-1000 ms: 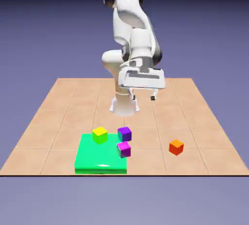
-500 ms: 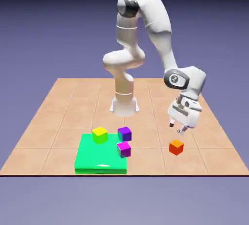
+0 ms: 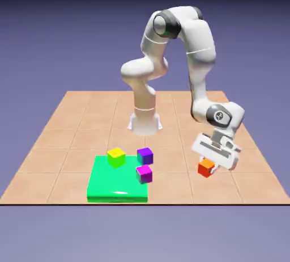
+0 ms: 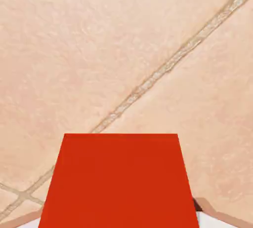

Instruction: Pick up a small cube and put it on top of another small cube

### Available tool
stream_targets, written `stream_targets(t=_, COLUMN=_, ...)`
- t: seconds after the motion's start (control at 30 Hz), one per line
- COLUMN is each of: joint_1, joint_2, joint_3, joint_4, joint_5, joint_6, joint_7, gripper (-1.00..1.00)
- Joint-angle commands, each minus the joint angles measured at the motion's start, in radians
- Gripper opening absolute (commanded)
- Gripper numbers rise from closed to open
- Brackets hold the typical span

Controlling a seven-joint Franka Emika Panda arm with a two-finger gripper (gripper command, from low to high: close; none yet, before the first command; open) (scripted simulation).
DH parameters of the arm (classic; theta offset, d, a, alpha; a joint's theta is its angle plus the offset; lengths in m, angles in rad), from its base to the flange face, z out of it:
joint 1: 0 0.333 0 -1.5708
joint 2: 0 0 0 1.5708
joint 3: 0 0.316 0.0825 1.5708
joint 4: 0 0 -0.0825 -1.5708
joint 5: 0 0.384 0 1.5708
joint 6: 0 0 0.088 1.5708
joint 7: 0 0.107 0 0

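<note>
orange-red cube [image 3: 206,168], yellow cube [image 3: 116,156], green pad [image 3: 107,185] — tan tiles [image 4: 99,49]

The small orange-red cube [image 3: 205,168] is held just above the tan tiled desk [image 3: 68,136] toward the exterior view's right, well apart from the green pad and its cubes, its upper part tucked under the white pincer [image 3: 209,163]. In the hand view the cube [image 4: 118,180] fills the lower middle as a flat, bright red face, clamped between the fingers, a grout line running diagonally behind it.

Rendered test scene: tiled table [image 3: 68,136], flat blue-violet backdrop [image 3: 51,34]
</note>
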Motion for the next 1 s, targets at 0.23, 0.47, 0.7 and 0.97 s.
stream_targets(t=0.23, joint_1=-0.188, joint_2=-0.097, joint_3=-0.046, joint_4=0.041, joint_5=0.339, joint_6=-0.222, joint_7=0.128, gripper=-1.00)
stream_targets(t=0.47, joint_1=-0.368, joint_2=-0.167, joint_3=-0.099, joint_4=0.087, joint_5=0.644, joint_6=-0.423, joint_7=0.264, gripper=-1.00)
stream_targets(t=0.7, joint_1=-0.510, joint_2=-0.222, joint_3=-0.140, joint_4=0.124, joint_5=0.883, joint_6=-0.581, joint_7=0.371, gripper=-1.00)
stream_targets(t=0.97, joint_1=-0.520, joint_2=-0.180, joint_3=-0.150, joint_4=0.032, joint_5=0.866, joint_6=-0.448, joint_7=0.385, gripper=1.00)
